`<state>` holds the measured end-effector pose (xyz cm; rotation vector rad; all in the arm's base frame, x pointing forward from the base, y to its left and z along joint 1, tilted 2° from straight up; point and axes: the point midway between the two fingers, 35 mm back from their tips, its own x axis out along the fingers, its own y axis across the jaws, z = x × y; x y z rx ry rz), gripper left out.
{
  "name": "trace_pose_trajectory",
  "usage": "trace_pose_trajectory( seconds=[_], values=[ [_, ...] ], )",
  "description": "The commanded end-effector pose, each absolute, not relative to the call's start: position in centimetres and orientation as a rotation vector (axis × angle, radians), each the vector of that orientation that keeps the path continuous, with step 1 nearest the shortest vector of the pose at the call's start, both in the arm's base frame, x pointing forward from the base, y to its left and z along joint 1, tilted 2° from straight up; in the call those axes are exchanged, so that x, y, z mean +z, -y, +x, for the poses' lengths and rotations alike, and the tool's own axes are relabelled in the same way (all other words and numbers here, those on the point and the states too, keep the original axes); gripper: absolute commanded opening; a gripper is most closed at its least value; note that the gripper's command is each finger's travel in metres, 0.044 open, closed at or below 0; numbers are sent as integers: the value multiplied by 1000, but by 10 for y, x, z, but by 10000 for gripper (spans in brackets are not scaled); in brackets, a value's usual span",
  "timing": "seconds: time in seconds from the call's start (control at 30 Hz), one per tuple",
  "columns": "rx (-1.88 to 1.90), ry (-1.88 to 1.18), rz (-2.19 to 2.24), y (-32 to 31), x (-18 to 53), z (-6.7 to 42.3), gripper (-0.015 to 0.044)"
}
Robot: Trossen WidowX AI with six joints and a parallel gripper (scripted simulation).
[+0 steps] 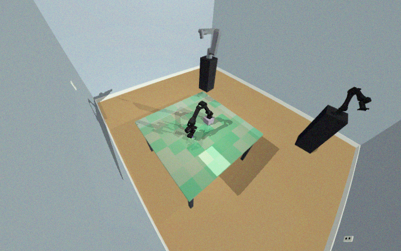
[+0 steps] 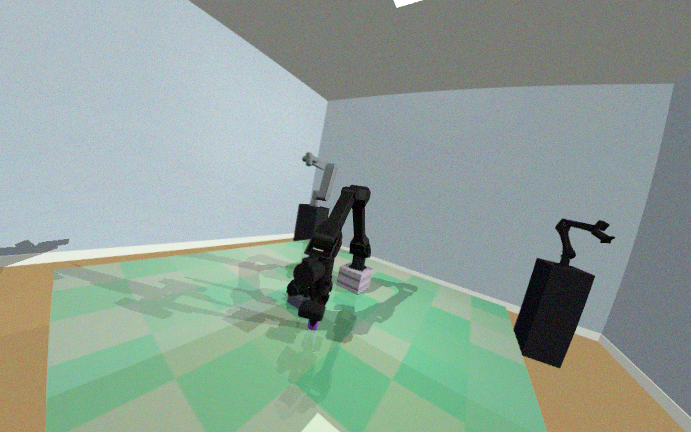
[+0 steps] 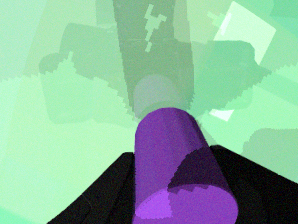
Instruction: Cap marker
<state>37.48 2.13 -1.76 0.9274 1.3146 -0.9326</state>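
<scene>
The purple cap (image 3: 174,163) (image 2: 312,327) stands upright on the green checkered table (image 2: 122,343) (image 1: 176,168), its closed end facing the wrist camera. My gripper (image 3: 172,159) (image 2: 311,318) (image 1: 190,134) points straight down over it, with the two black fingers pressed on its left and right sides. It is shut on the cap. A dark grey block (image 2: 295,298) shows just behind the gripper in the exterior view, mostly hidden by the arm. I cannot make out the marker in any view.
The arm's base stands on a pale lilac block (image 2: 355,279) (image 1: 208,120) behind the gripper. Off the table, two black pedestals (image 2: 551,308) (image 1: 207,73) carry other arms. The table's edges are far from the gripper.
</scene>
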Motion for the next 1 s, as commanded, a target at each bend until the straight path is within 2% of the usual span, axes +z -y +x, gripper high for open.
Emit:
trace_pose_trajectory(
  seconds=[0.0,0.43,0.97],
  values=[
    [-927,-1298,935,-22,-3,379,0],
    [-926,-1298,935,-22,38,375,0],
    [-931,-1298,931,32,68,340,0]
  ],
)
